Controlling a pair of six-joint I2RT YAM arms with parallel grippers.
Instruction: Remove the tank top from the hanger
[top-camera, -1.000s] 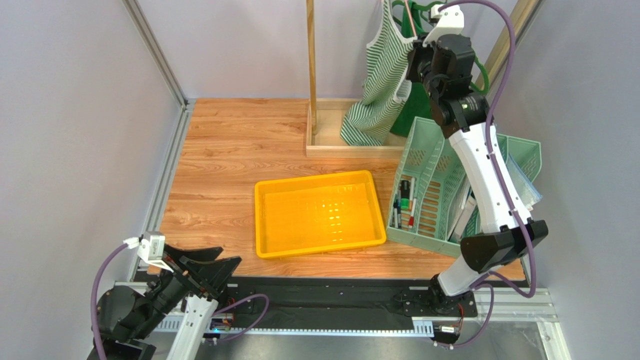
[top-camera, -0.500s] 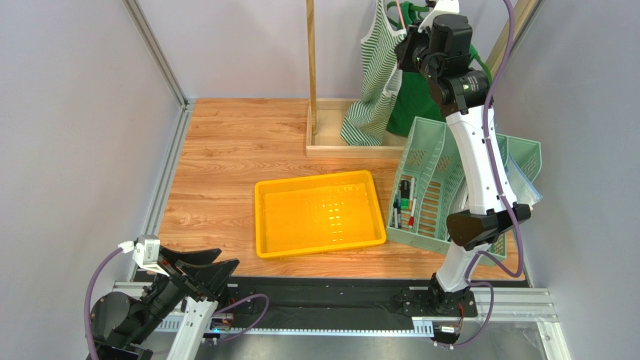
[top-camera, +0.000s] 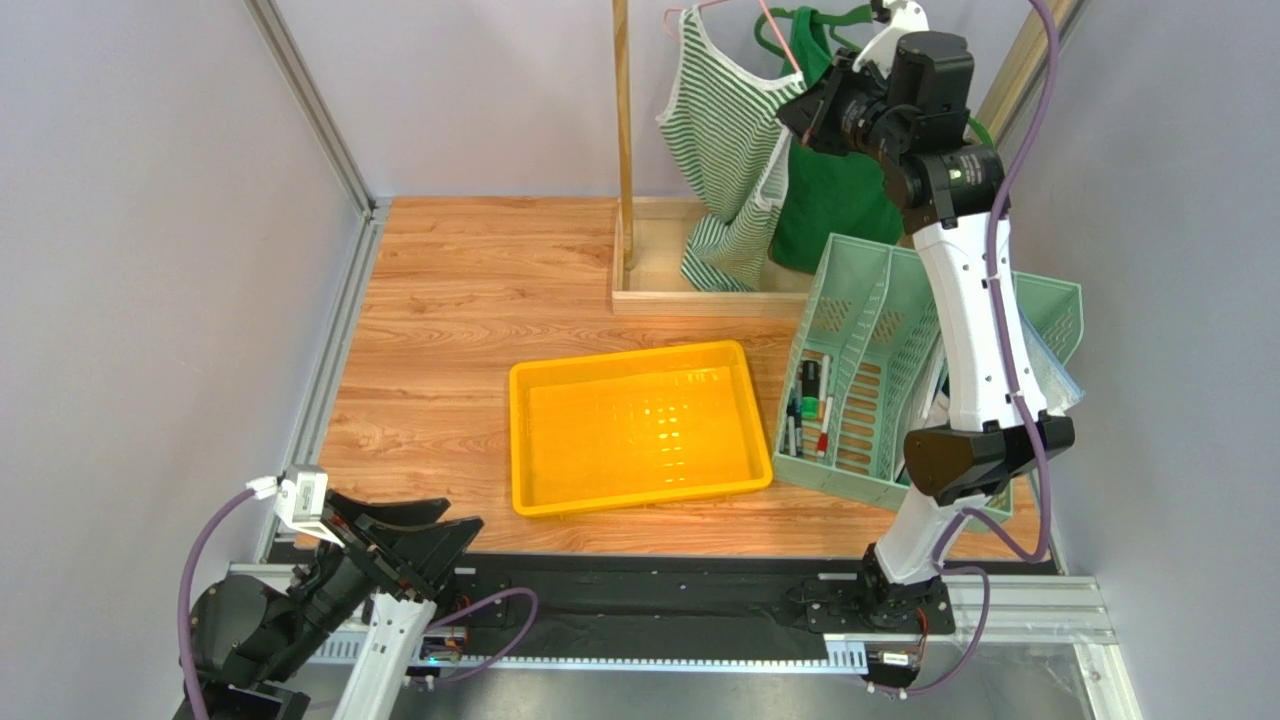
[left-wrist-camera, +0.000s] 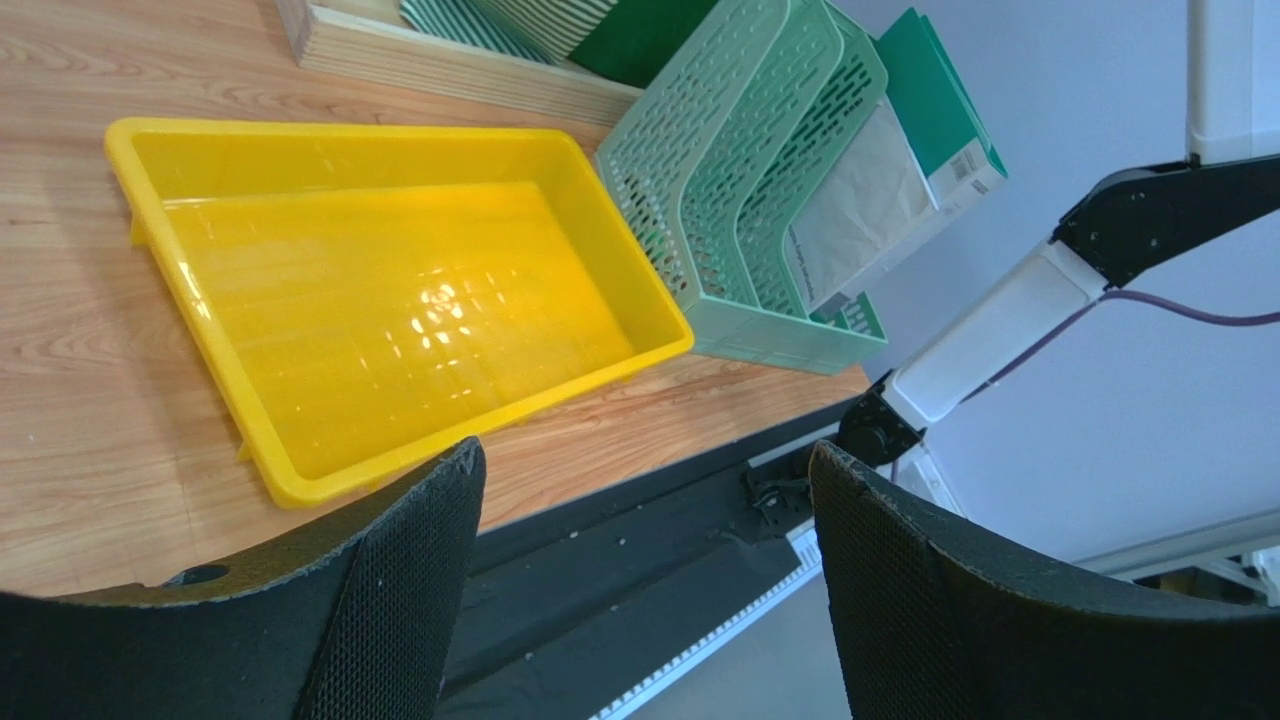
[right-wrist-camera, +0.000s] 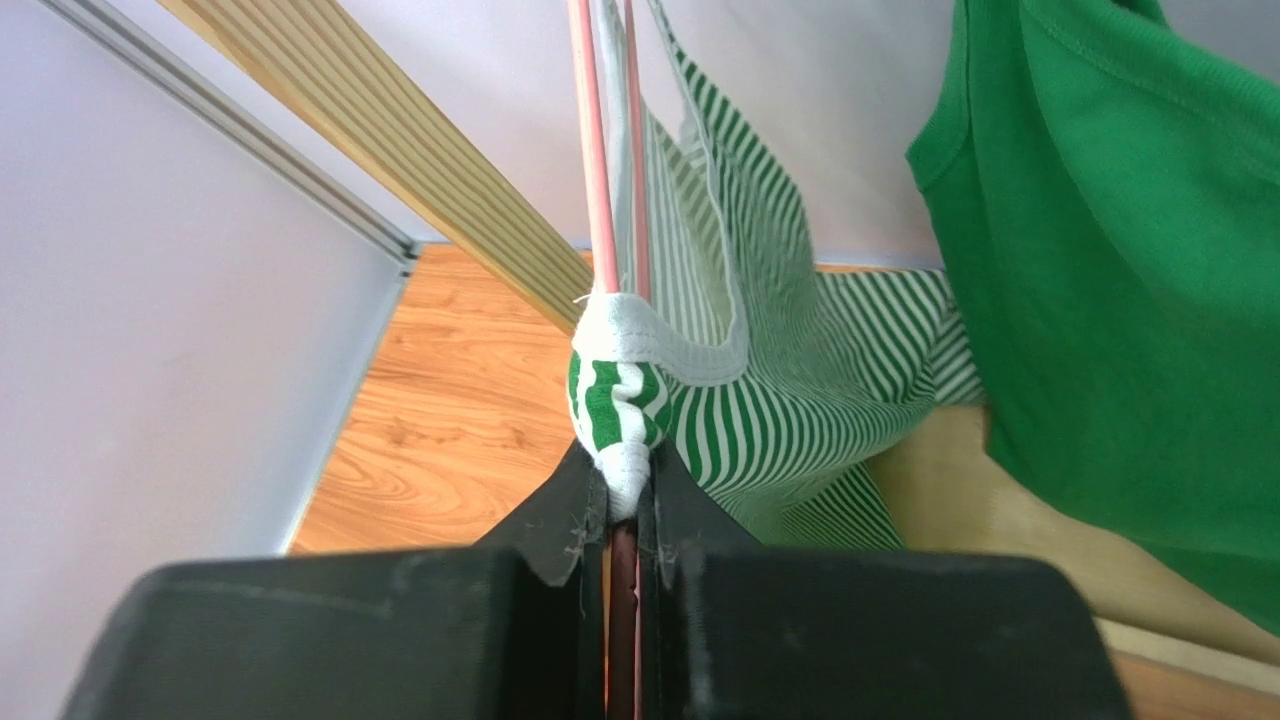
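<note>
Right wrist view first: the right fingers (right-wrist-camera: 564, 518) are pinched shut on a bunched strap of the green-and-white striped tank top (right-wrist-camera: 751, 390), right where it wraps around the thin pink wire hanger (right-wrist-camera: 589, 150). The hanger's rods run straight up out of the grip. The rest of the striped fabric hangs just behind, and a plain dark green garment (right-wrist-camera: 1112, 270) hangs to the right of it.

From the top camera, that arm is stretched way up at the back of the desk (top-camera: 451, 300). The tank top is up on the hanger, spread out beside the upright wooden rack post (top-camera: 621, 105), and its lower end drapes down into the rack's wooden base frame (top-camera: 661, 285).

The left fingers (left-wrist-camera: 398, 585) are spread wide apart with nothing between them, parked well above the desk at the near edge.

Further out on the desk are a shallow yellow plastic tray (top-camera: 516, 435) in the middle and a mint green slotted file organiser (top-camera: 849, 323) just beside it on the right, with pens and papers in it.
</note>
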